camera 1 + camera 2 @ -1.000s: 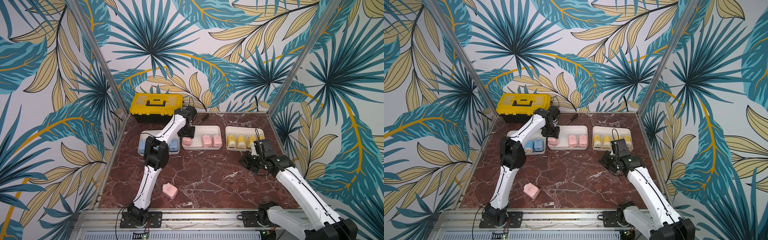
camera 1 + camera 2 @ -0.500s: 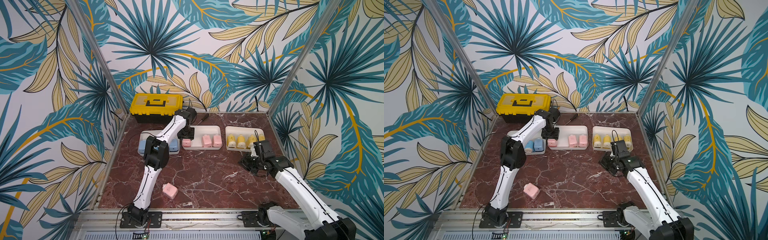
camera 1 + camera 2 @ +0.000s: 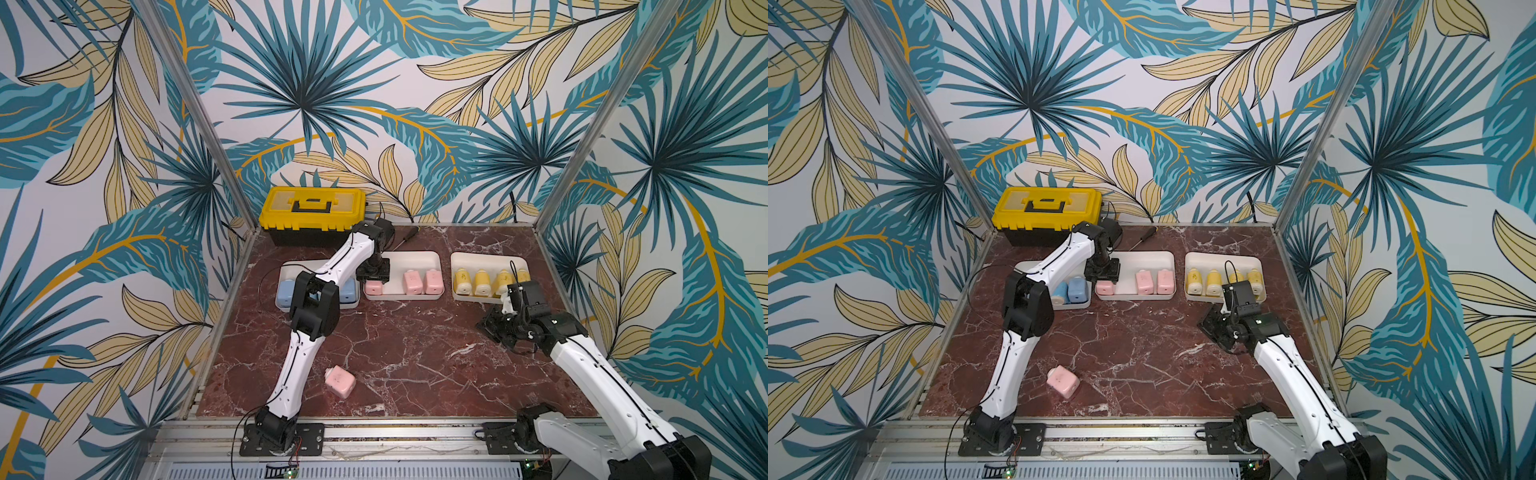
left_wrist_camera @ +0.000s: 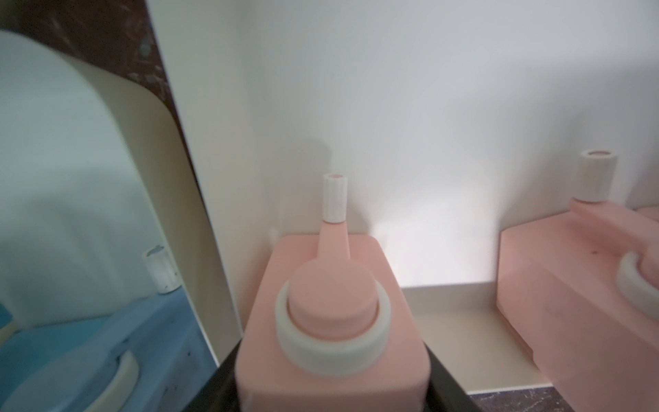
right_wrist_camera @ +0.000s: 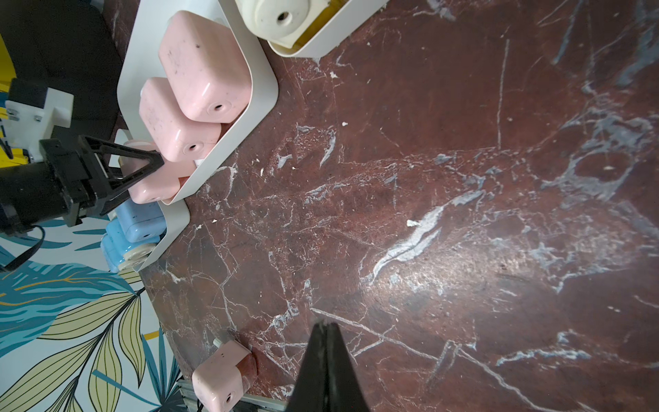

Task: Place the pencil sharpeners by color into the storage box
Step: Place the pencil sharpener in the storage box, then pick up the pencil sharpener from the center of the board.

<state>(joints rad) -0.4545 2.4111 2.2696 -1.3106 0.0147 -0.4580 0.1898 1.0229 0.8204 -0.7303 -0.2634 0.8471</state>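
Here a pink pencil sharpener (image 4: 331, 314) stands at the end of the middle tray (image 3: 415, 261), between the fingers (image 4: 228, 385) of the left gripper (image 3: 374, 277); whether the jaws grip it or have let go I cannot tell. Two more pink ones (image 3: 422, 281) lie further along this tray. Another pink sharpener (image 3: 340, 381) lies on the marble table (image 3: 415, 353), well apart. The right gripper (image 5: 326, 331) hangs closed above the bare table.

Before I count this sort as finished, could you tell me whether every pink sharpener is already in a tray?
No: in both top views one pink sharpener lies on the marble table, near its front edge and apart from the trays.
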